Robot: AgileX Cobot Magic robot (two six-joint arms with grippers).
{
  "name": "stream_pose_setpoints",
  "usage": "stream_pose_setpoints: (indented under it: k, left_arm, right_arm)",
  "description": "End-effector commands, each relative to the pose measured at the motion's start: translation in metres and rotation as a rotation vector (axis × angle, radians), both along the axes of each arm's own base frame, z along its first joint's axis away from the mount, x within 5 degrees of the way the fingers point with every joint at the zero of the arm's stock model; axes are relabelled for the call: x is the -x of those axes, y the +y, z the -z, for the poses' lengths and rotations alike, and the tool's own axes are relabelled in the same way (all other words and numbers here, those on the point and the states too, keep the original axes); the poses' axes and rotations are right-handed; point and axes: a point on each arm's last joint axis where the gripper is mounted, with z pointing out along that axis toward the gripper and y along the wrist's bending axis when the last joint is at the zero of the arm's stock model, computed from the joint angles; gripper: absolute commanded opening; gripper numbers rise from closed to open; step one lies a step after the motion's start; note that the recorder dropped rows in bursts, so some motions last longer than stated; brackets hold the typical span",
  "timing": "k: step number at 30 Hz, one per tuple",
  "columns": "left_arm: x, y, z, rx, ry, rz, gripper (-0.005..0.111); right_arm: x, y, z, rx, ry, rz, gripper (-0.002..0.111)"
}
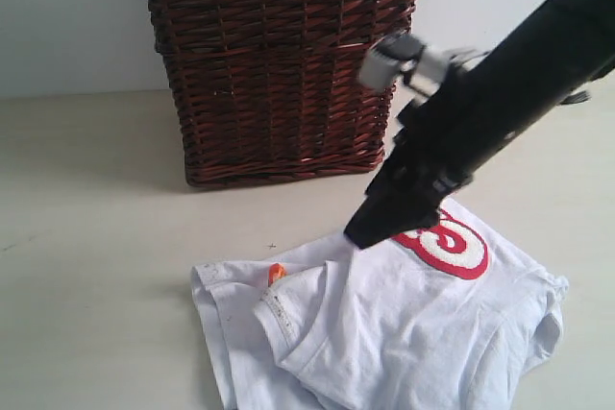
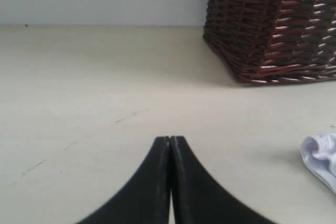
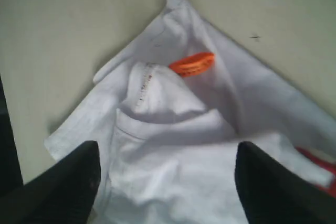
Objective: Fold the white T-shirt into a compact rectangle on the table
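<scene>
Right claw [image 3: 167, 182] stands spread wide well above the white T-shirt [image 1: 384, 324], pinching nothing that I can see. Left claw [image 2: 169, 148] is pressed together, well over the table [image 2: 79, 87]. I see the shirt lying rumpled and partly folded on the table, in front of the wicker basket [image 1: 279, 64] at the far edge, orange tag [image 1: 276, 274] showing.

Left tool [image 2: 170, 140] closed tight over table [image 2: 79, 87]; wicker basket [image 2: 273, 24], white T-shirt [image 2: 321, 158] ahead.

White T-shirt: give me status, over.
Left gripper shut, over bare table. Right gripper open above the white T-shirt, nothing gripped. Shirt partly folded, rumpled. Wicker basket behind, clear.
</scene>
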Motion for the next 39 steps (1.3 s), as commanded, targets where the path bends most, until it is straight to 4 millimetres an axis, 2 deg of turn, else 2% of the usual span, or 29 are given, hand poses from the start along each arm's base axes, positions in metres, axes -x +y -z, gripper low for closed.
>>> stream_pose_setpoints:
  k: [1,5,7,12,15,17,19,22,23,25,33,36,39]
  left_arm:
    - [0.0,-0.001,-0.001,0.008,-0.014,0.008,0.001]
    - [0.0,-0.001,-0.001,0.008,-0.014,0.008,0.001]
    - [0.0,-0.001,-0.001,0.008,-0.014,0.008,0.001]
    - [0.0,-0.001,-0.001,0.008,-0.014,0.008,0.001]
    - [0.0,-0.001,-0.001,0.008,-0.014,0.008,0.001]
    - [0.0,-0.001,-0.001,0.008,-0.014,0.008,0.001]
    - [0.0,-0.001,-0.001,0.008,-0.014,0.008,0.001]
    - [0.0,-0.001,-0.001,0.008,-0.014,0.008,0.001]
    - [0.0,-0.001,-0.001,0.008,-0.014,0.008,0.001]
    - [0.0,-0.001,-0.001,0.008,-0.014,0.008,0.001]
    - [0.0,-0.001,-0.001,0.008,-0.014,0.008,0.001]
    - [0.0,-0.001,-0.001,0.008,-0.014,0.008,0.001]
    - [0.0,-0.001,-0.001,0.008,-0.014,0.008,0.001]
  right_arm:
    - [0.012,0.049,0.04,0.094,-0.064,-0.142,0.07]
    - [0.026,0.081,0.07,0.232,-0.165,-0.25,0.07]
    - [0.032,0.088,0.081,0.314,-0.186,-0.269,0.07]
    - [0.037,0.092,0.107,0.493,-0.212,-0.289,0.07]
    - [0.039,0.093,0.118,0.521,-0.181,-0.281,0.07]
    - [0.039,0.093,0.123,0.529,-0.163,-0.268,0.065]
    - [0.039,0.093,0.123,0.532,-0.154,-0.25,0.055]
    - [0.039,0.092,0.123,0.533,-0.149,-0.243,0.027]
    - [0.04,0.092,0.123,0.535,-0.147,-0.244,0.015]
    - [0.041,0.091,0.121,0.542,-0.136,-0.249,-0.001]
    - [0.045,0.087,0.097,0.536,-0.136,-0.255,0.001]
    - [0.046,0.087,0.096,0.538,-0.141,-0.293,0.017]
    - [0.046,0.088,0.095,0.525,-0.157,-0.319,0.042]
